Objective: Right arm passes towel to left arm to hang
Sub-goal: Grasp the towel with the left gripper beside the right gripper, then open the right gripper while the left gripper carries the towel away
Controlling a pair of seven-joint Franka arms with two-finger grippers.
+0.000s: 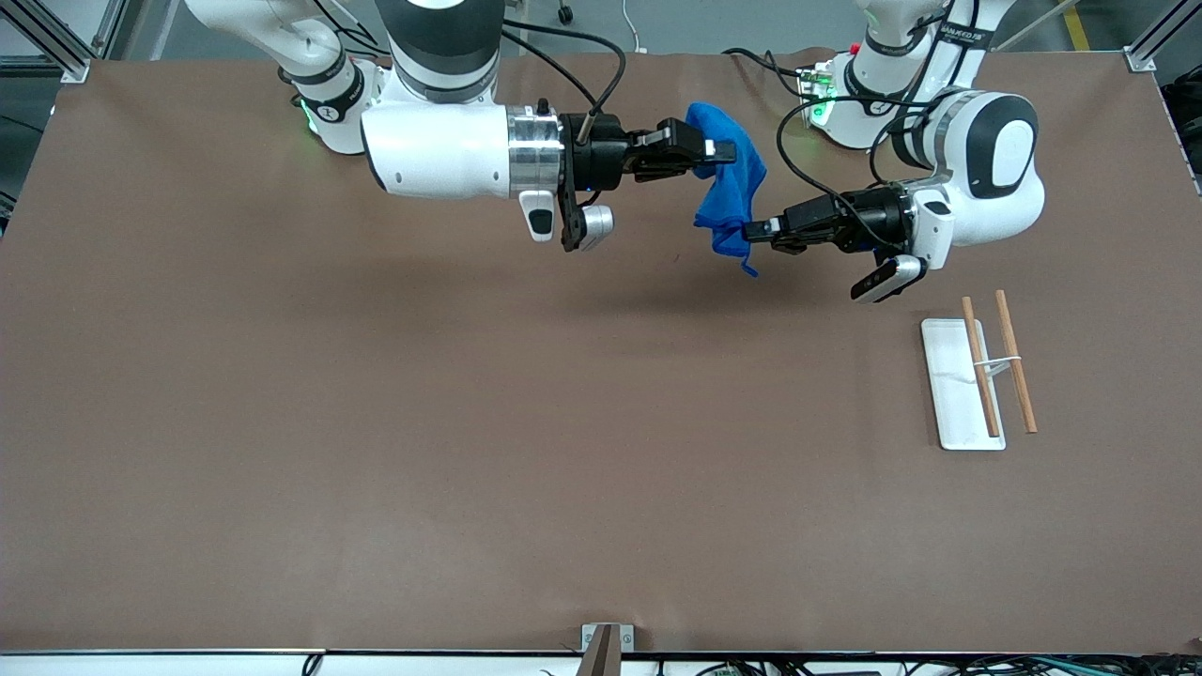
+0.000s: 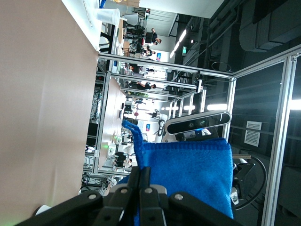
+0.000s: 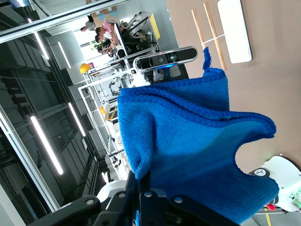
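I see both hands up over the tabletop (image 1: 376, 451), each clamped on the towel (image 1: 728, 192), which hangs in the air between them. My right hand (image 1: 721, 150) pinches its upper edge, fingers pressed together on the cloth. My left hand (image 1: 757, 229) has its fingers shut on the lower part.

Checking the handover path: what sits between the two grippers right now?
Only the towel, hanging in the air in the front view: the right gripper is shut on its top, the left gripper on its lower edge.
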